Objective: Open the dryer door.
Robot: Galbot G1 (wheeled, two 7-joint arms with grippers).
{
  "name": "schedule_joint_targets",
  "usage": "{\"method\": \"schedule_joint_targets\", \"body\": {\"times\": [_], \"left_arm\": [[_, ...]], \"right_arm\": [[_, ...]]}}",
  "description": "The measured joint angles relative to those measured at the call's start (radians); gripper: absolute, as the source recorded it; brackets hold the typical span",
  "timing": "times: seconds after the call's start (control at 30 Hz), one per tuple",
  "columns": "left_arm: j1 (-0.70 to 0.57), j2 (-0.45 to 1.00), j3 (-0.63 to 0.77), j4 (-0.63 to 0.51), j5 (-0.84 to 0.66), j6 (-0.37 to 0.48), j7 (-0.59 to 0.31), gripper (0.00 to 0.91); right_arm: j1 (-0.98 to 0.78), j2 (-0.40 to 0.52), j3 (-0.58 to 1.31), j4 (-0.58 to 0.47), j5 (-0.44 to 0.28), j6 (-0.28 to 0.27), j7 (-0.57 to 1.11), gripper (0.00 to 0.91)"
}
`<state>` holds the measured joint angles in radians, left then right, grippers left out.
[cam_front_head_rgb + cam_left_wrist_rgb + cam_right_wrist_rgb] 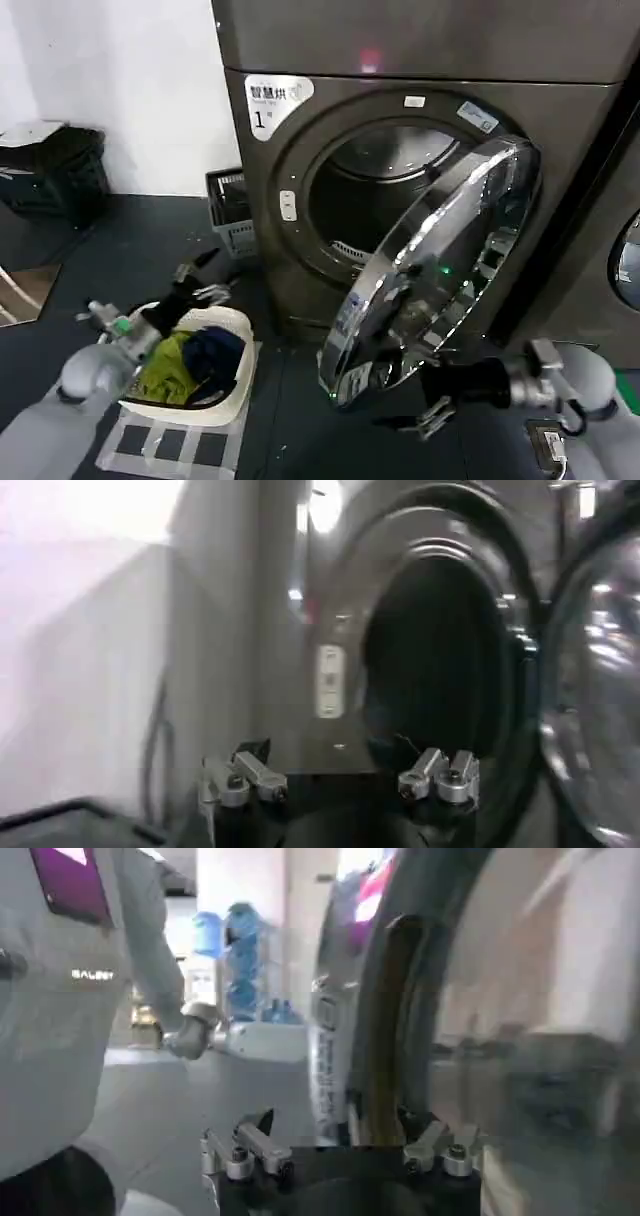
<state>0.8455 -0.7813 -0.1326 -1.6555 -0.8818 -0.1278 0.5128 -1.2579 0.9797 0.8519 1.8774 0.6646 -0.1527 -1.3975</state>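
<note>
Head view, dryer door point(440, 270) swung wide – right wrist view, right gripper point(345, 1153) spread around its rim, left gripper point(200, 285) spread, idle

dryer door point(430, 275) | chrome-ringed glass porthole | swung open, hinged right

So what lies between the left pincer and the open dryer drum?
In the head view, only bare dark floor and the machine's lower front separate the left pincer from the drum opening. The laundry basket sits below the pincer, not between.

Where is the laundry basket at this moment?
In the head view, the laundry basket sits on the floor at lower left, before the dryer, just beside the left gripper.
</note>
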Motion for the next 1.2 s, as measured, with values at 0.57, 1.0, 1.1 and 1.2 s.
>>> {"method": "schedule_joint_targets", "body": {"times": [0.57,1.0,1.1,1.2], "left_arm": [[-0.278,-0.077,0.414,0.056,-0.028,-0.010,0.091,0.907],[-0.432,-0.124,0.654,0.026,-0.120,-0.022,0.090,0.907],[-0.468,-0.150,0.698,0.026,-0.143,-0.017,0.078,0.907],[-0.504,-0.181,0.737,0.030,-0.159,-0.014,0.057,0.907]], "right_arm": [[-0.176,0.160,0.544,0.073,-0.007,0.022,0.479,0.907],[-0.216,0.183,0.794,0.082,-0.160,-0.036,1.038,0.907],[-0.216,0.172,0.861,0.055,-0.172,-0.067,1.128,0.907],[-0.227,0.161,0.923,0.024,-0.189,-0.070,1.192,0.907]]}}
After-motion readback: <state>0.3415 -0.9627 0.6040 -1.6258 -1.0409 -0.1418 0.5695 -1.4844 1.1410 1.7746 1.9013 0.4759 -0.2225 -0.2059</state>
